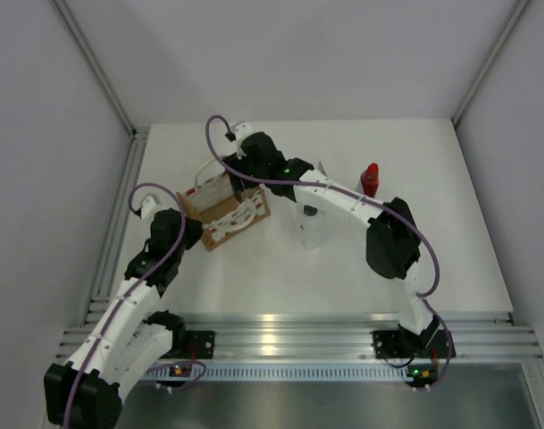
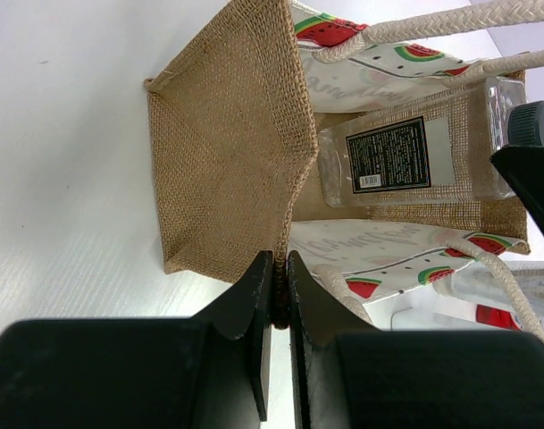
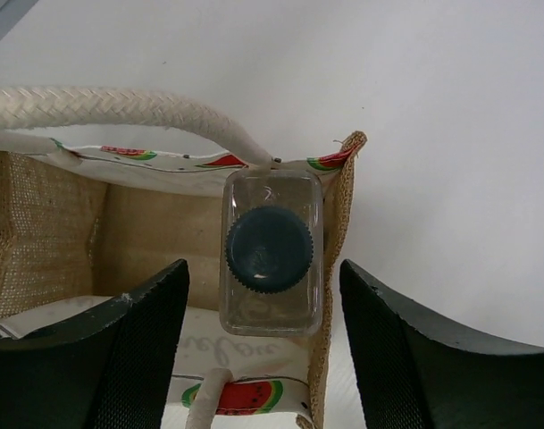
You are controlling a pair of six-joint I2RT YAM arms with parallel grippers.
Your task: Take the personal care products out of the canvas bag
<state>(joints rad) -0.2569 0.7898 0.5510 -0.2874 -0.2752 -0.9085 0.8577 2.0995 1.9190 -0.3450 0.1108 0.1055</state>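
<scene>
White table (image 1: 254, 295), matte, flat, walled in by pale panels on the left, right and far sides. An aluminium rail (image 1: 289, 338) runs along the near edge.

Three things sit directly on the top:
- canvas bag (image 1: 225, 210), left of centre and toward the far side. It stands upright, opening facing up, brown burlap end facing left, white watermelon-print panel facing the near edge, rope handles at the top.
- white bottle (image 1: 309, 227), grey cap, upright, near the centre, just right of the bag and not touching it.
- red bottle (image 1: 370, 179), pointed cap, upright, further right and further back, apart from the white bottle.

The near half of the top is bare white surface.
</scene>
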